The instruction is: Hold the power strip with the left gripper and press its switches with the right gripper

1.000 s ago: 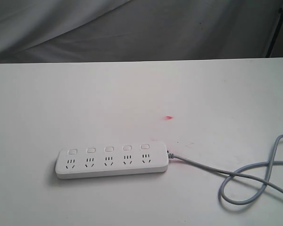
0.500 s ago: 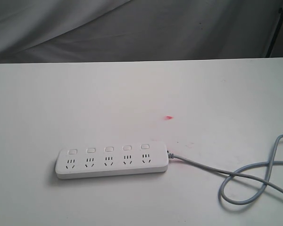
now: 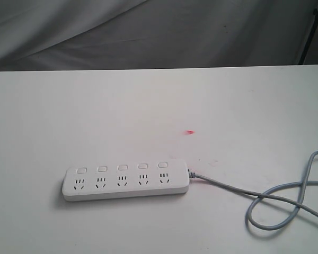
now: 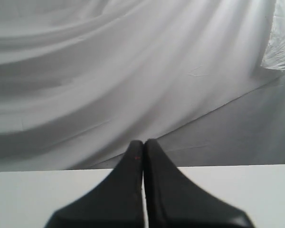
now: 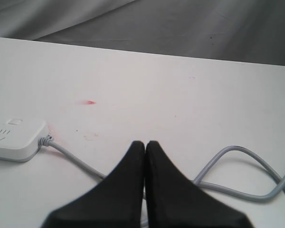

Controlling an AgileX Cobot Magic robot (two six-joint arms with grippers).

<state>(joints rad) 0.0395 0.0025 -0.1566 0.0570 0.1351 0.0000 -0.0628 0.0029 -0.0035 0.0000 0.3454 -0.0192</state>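
Note:
The white power strip [image 3: 125,182] lies flat on the white table [image 3: 148,106], its row of small switches [image 3: 122,168] along the far side above the sockets. A grey cord [image 3: 278,198] leaves its right end and loops at the table's right. Neither arm shows in the exterior view. My left gripper [image 4: 143,142] is shut and empty, pointing at the grey backdrop over the table's far edge. My right gripper [image 5: 145,143] is shut and empty, above the cord [image 5: 237,154], with the strip's end [image 5: 16,140] off to one side.
A small red mark [image 3: 190,132] sits on the table behind the strip. Draped grey cloth [image 3: 148,32] hangs behind the table. A dark stand leg [image 3: 307,37] rises at the far right corner.

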